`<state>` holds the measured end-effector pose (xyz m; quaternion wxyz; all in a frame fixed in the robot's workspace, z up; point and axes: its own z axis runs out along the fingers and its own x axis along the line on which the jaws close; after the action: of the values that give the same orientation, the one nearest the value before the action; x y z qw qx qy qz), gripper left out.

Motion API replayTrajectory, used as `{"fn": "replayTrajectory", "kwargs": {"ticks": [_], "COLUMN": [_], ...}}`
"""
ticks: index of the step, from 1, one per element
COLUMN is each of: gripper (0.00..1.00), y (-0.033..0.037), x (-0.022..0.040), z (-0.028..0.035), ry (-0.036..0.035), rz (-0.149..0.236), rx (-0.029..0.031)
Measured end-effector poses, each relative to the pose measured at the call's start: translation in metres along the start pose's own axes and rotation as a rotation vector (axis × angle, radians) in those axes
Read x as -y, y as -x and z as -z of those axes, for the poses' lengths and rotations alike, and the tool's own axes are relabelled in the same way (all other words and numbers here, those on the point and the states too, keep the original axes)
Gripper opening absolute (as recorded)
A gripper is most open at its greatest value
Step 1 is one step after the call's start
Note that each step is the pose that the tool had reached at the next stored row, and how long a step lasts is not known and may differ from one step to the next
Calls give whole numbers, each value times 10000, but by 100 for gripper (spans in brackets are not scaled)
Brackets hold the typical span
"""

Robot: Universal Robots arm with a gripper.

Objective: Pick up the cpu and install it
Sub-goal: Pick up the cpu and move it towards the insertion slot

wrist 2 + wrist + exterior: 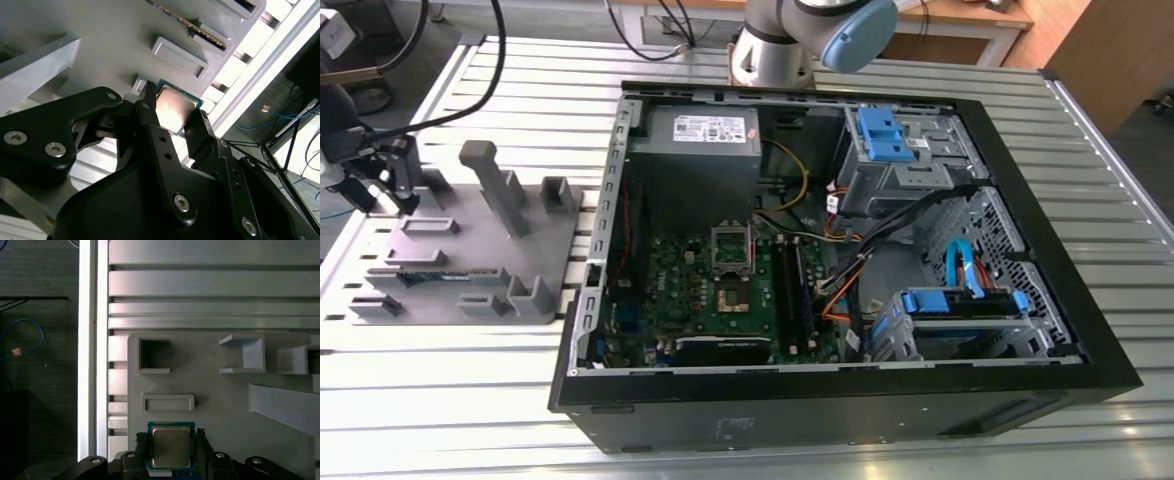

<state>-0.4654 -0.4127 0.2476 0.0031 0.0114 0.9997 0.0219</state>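
The cpu [171, 446], a small square chip with a silvery top and a thin green rim, sits between my two black fingers just over the grey holder plate [210, 385]. In the second wrist view the cpu [174, 106] has a fingertip against each of two opposite edges. My gripper [171, 439] is shut on it. In the exterior view the gripper [374, 188] is at the far-left end of the holder plate [467, 262], well away from the open computer case [1067, 330]. The motherboard's socket [731, 268] lies bare inside the case.
The holder plate carries upright grey posts [494, 185] and empty pockets [154, 355], plus a memory stick [430, 275] in a slot. Inside the case are a power supply [707, 135], blue drive cages [894, 140] and loose cables [854, 270]. The slatted metal table's edge [92, 350] runs close beside the plate.
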Motion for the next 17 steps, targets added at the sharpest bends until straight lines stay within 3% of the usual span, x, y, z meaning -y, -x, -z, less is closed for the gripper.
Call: {"fn": "replayTrajectory", "kwargs": {"ticks": [17], "gripper": [47], "y": [0], "x": [-4], "z": [86], "ry": [0], "rz": [0], "rx": [0]}}
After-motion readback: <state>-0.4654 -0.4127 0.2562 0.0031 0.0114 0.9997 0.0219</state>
